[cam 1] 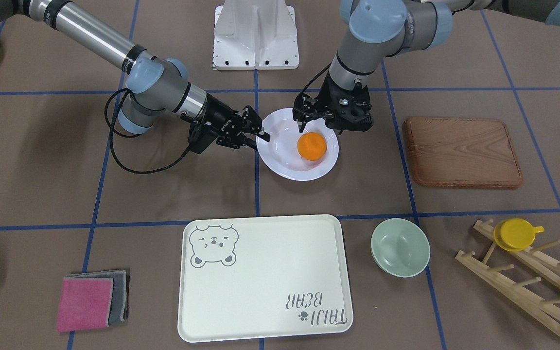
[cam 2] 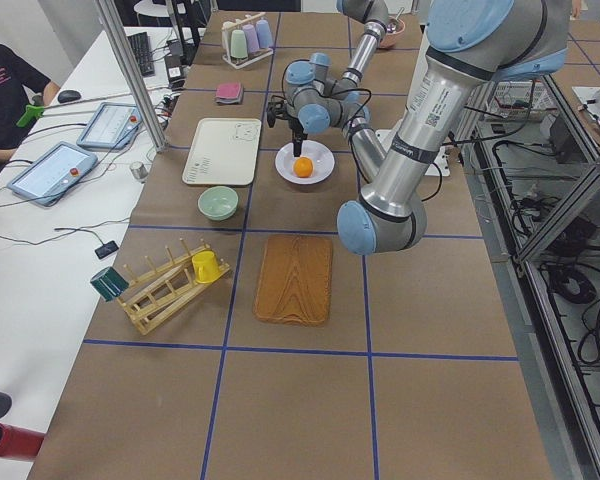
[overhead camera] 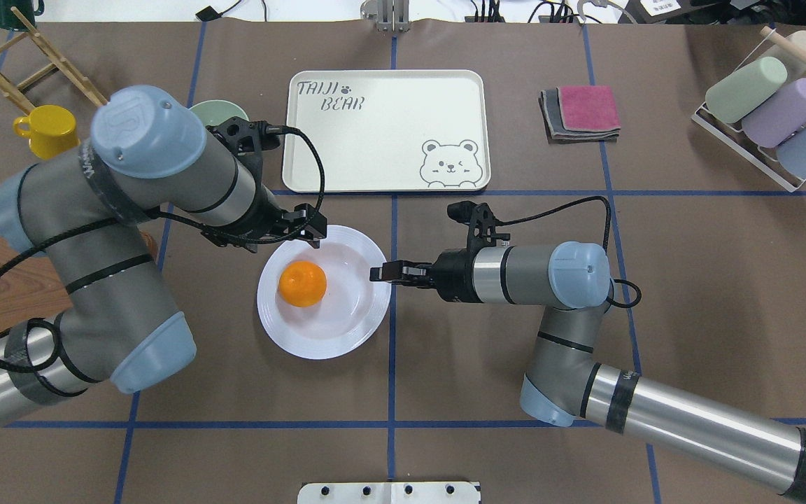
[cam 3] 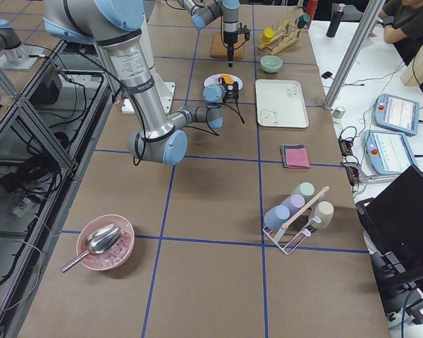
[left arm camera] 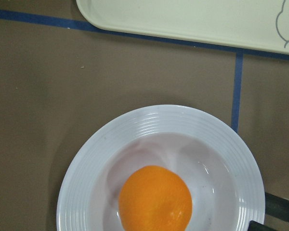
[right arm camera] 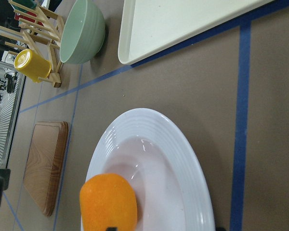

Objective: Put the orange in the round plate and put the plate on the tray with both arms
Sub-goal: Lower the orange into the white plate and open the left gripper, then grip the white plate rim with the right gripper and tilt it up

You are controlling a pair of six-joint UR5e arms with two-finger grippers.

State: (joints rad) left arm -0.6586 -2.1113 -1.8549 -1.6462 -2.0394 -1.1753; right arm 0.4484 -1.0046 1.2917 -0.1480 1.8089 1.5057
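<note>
The orange [cam 1: 312, 146] lies in the well of the round plate [cam 1: 280, 165], which rests on the table between both arms. My left gripper [cam 1: 316, 125] hovers well above the plate, near the orange, open and holding nothing. At the plate's rim on the right arm's side my right gripper [cam 1: 263, 134] slants downward, its fingers parted on either side of the rim edge. From above, the orange [overhead camera: 302, 283] sits left of centre in the plate [overhead camera: 333, 336]. The tray [cam 1: 270, 272] lies bare, one grid square further from the robot.
A wooden board [cam 1: 462, 151] lies on the left arm's side of the plate. A pale-green bowl [cam 1: 400, 247] stands beside the tray, with a yellow cup [cam 1: 516, 234] on a wooden rack beyond it. Folded pink and grey cloths [cam 1: 90, 301] lie on the tray's other side.
</note>
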